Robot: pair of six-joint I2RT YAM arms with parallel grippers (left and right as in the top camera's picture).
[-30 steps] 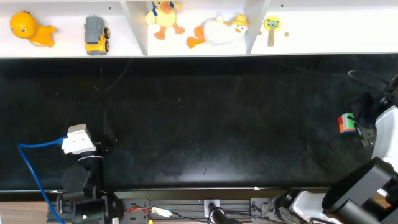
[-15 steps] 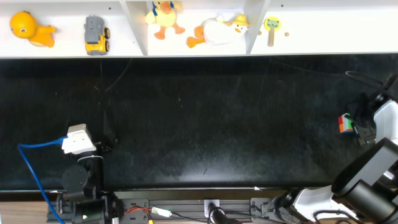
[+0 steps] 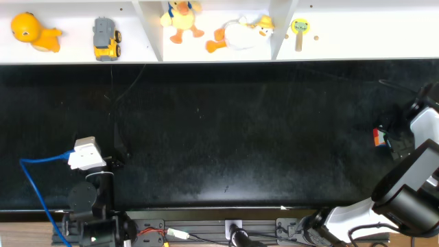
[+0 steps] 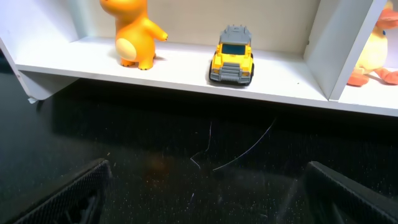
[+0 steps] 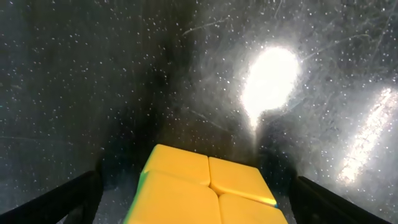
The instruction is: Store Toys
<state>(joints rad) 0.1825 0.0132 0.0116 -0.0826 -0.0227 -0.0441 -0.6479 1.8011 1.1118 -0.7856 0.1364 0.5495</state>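
Along the far side of the black table [image 3: 226, 130]: a white shelf [image 3: 206, 56] with three compartments, its front edge spanning the full width in the top view. Inside, an orange dinosaur-like figure and a yellow truck [image 3: 107, 38] in the left compartment, a yellow plush duck [image 3: 181, 17] and a white plush duck [image 3: 240, 34] in the middle one, a green toy on a stick [image 3: 300, 29] in the right one.

Well out from the shelf front, toward the table's right edge: a puzzle cube [image 3: 378, 136], yellow face up in the right wrist view. Straddled by the right gripper [image 5: 196, 180], fingers spread wider than the cube, a strip of tabletop showing on each side, no contact seen.

Far from the shelf on the left: the left gripper [image 4: 206, 167], fingers wide apart and holding nothing, facing the left compartment. Between the shelf front and both grippers, a broad stretch of black tabletop.
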